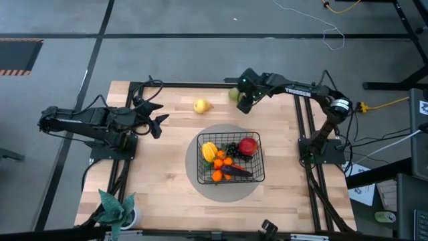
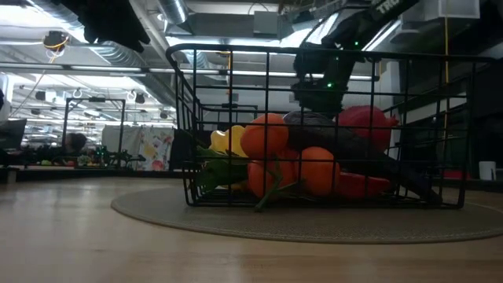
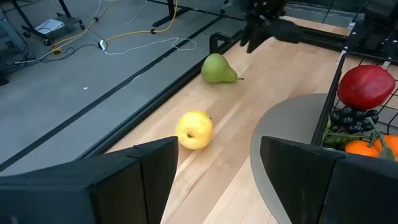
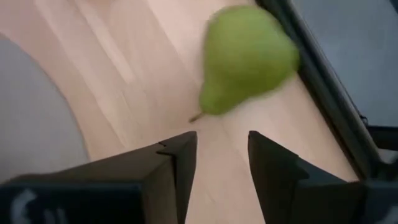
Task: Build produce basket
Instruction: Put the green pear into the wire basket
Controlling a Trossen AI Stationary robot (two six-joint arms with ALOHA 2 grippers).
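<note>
In the high view, the basket (image 1: 231, 159) was seen on a round grey mat (image 1: 200, 175) at the middle of the table (image 1: 167, 194). It was of black wire mesh, rectangular, with its long axis running across the table from the left arm's side to the right's. It held a yellow ridged fruit (image 1: 210, 150), dark grapes (image 1: 233, 148), a red pomegranate (image 1: 248, 146), small oranges (image 1: 221, 161) and a purple eggplant (image 1: 238, 171) laid lengthwise. A yellow pear-like fruit (image 1: 201, 106) lay on bare wood toward the far edge, and a green pear (image 1: 234, 94) near the far rail. The right gripper (image 1: 245, 102) was placed just beside the pear; the left gripper (image 1: 159, 118) was held at the left side, fingers apart.

In the low view, the basket's (image 2: 314, 130) open grid sides were seen, with oranges (image 2: 266, 135) piled against the eggplant (image 2: 346, 145) and red pomegranate (image 2: 365, 124).

In the left wrist view, the yellow fruit (image 3: 194, 129) and the pear (image 3: 218, 69) were shown lying well apart, the pear's stem end turned toward the basket's side. The left fingers (image 3: 149, 168) were spread.

In the right wrist view, the pear (image 4: 249, 59) lay on its side, narrow stem end pointed toward the right gripper (image 4: 222, 163), whose fingers stood apart, not touching it.
</note>
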